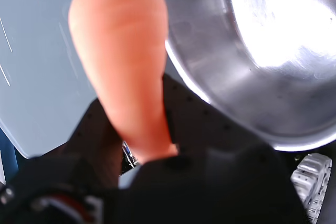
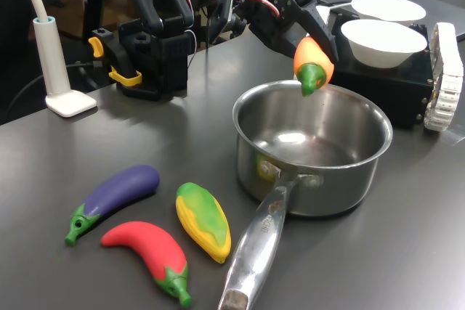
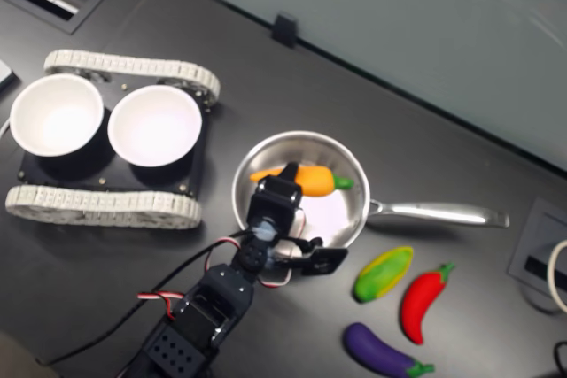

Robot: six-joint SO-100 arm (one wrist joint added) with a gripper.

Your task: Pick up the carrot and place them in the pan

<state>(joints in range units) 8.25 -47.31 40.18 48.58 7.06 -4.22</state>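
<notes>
Dark grey tabletop [image 2: 87, 150] fills both exterior views, and on it we see the carrot [image 2: 313, 65] held up in the air, clamped at its narrow yellowish end by the gripper [image 2: 304, 40], whose black jaws close tightly around it. Its green stem end points down and toward the camera in the first exterior view, hanging just above the far rim of the pan [image 2: 367, 172] without touching it. In the second exterior view the carrot [image 3: 312, 180] lies across the pan's [image 3: 257, 161] opening, from the bowls' side toward the handle, with the gripper [image 3: 285, 181] at its orange end. In the wrist view the carrot [image 1: 123, 61] rises big and orange from between the dark jaws, with the pan's [image 1: 210, 66] shiny inner wall just beside it. We see the pan's long steel handle [image 2: 254, 252] reaching toward the camera in the first exterior view. Near the handle, on the first exterior view's left, lie a yellow-green corn toy [image 2: 203, 221], a red chili [image 2: 149, 249] and a purple eggplant [image 2: 116, 192], all apart from one another. Beyond the pan, on the first exterior view's right, two white bowls [image 2: 383, 41] sit on a black tracked base [image 2: 445, 78]. A white lamp stand [image 2: 59, 78] is at the first exterior view's left.
</notes>
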